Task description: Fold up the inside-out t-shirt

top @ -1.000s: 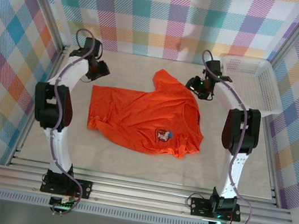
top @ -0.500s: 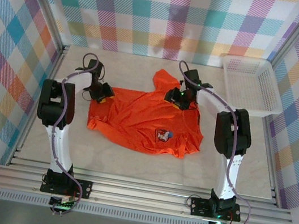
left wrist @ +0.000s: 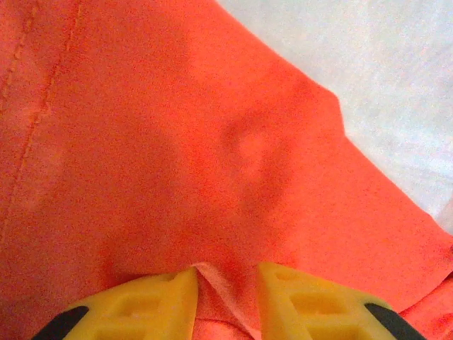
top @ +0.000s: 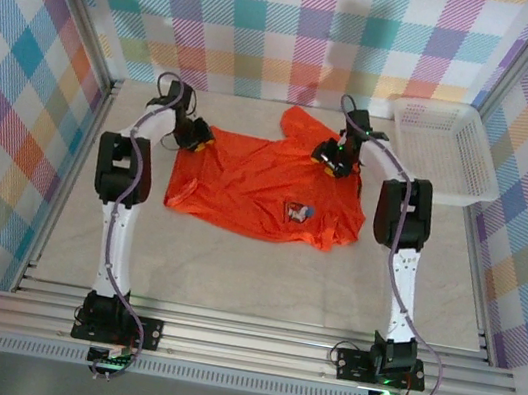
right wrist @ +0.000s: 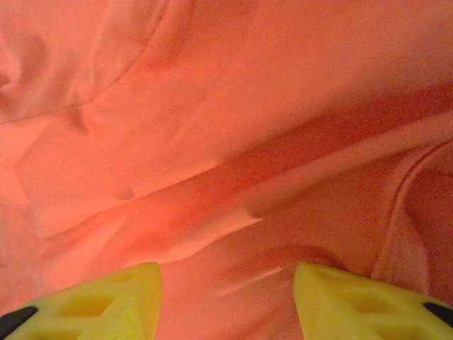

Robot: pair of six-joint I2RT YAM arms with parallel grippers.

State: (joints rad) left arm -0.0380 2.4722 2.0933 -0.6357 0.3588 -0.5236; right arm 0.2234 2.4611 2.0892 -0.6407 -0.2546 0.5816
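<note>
Inside-out t-shirt [top: 257,181] lies spread out mid-table, shifted toward 12 o'clock, with the chest print [top: 297,211] face up at its 5 o'clock. I see the left gripper [left wrist: 226,282] on the shirt's 10 o'clock corner, jaws narrow, a small ridge of orange cloth lying between the yellow fingers [left wrist: 148,301]. Right gripper [right wrist: 226,287] is low over the shirt at about 1 o'clock, jaws wide, wrinkled fabric below. White basket [top: 454,153] sits at the table's [top: 231,273] 2 o'clock corner, apart from the shirt.

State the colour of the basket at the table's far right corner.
The basket is white, clearest from the top camera.
</note>
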